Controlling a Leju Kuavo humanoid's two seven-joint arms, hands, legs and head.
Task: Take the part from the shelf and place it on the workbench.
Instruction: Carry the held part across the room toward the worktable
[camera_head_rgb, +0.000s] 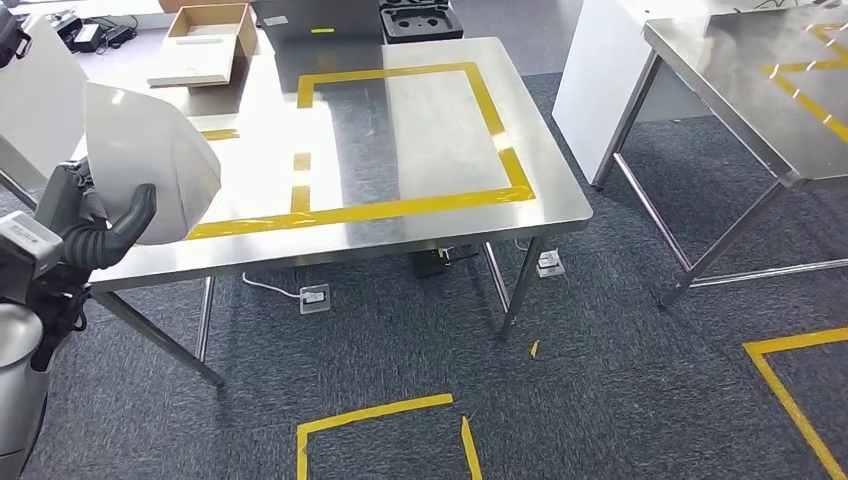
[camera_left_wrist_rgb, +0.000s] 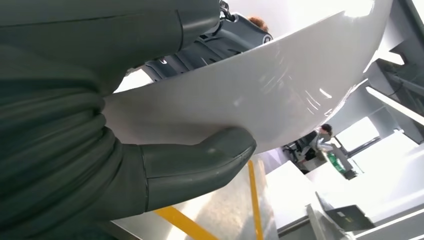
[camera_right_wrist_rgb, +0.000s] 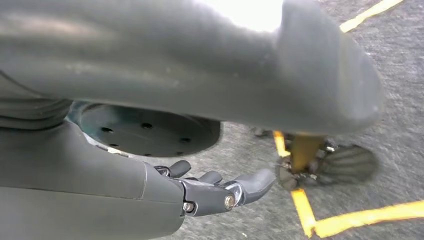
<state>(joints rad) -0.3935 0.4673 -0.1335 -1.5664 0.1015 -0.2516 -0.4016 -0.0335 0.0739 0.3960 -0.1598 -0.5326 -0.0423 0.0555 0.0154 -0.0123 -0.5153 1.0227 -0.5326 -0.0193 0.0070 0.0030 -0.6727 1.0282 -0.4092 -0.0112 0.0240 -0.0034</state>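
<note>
One white curved panel (camera_head_rgb: 150, 160), glossy (likely light, stiff, slippery), is held at its lower edge by the left hand (camera_head_rgb: 105, 235) beside the steel workbench (camera_head_rgb: 420, 140). Right hand (camera_right_wrist_rgb: 220, 192): fingers apart, nothing held.

The steel tabletop (camera_head_rgb: 440, 130) bears a yellow tape rectangle (camera_head_rgb: 400, 205). An open cardboard box (camera_head_rgb: 205, 42) and a black foam tray (camera_head_rgb: 420, 20) sit at its far edge. Grey carpet floor (camera_head_rgb: 600, 380) below carries more yellow tape.
</note>
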